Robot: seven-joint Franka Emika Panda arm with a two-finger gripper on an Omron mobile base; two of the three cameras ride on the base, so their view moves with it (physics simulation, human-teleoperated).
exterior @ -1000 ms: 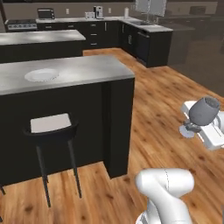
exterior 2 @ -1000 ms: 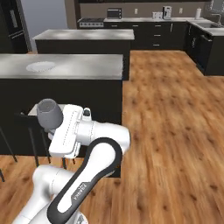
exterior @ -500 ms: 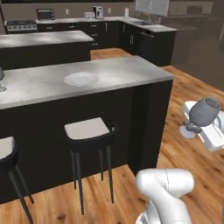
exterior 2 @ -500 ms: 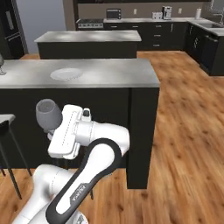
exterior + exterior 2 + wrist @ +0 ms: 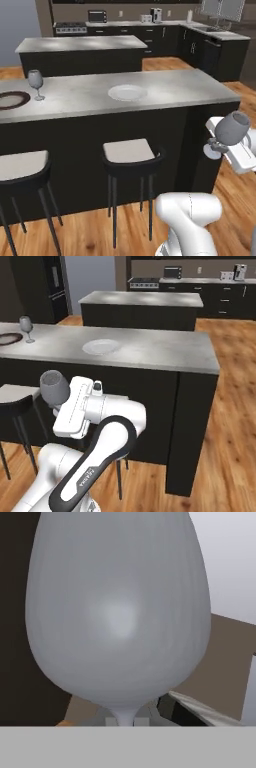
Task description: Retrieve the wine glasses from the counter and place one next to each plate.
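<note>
Closest to the robot is the wine glass (image 5: 117, 612) it carries. The gripper (image 5: 220, 145) is closed on the thin stem, and the round bowl sticks up above the hand. In the left base view the glass hangs off to the side of the arm, down below the top of the bar, with wood floor under it.

This is where things could go wrong. The stem is thin and smooth, so I think the glass could slip or tip if the hand jerks. If it drops, it lands on the hard floor.

Next come the two stools (image 5: 129, 152) in front of the bar. The arm has to lift the glass up and over the bar edge (image 5: 150, 107). If it lifts too little, the glass could bump that edge.

On the bar top (image 5: 165, 351) sits the white plate (image 5: 127, 92). No glass stands by it, so I think this glass goes there. Set down too hard, the foot could knock the plate or the glass could fall over.

Farther along is the dark-rimmed plate (image 5: 11, 99), with the other wine glass (image 5: 35, 82) standing upright just beside it. A wide swing could hit that glass.
</note>
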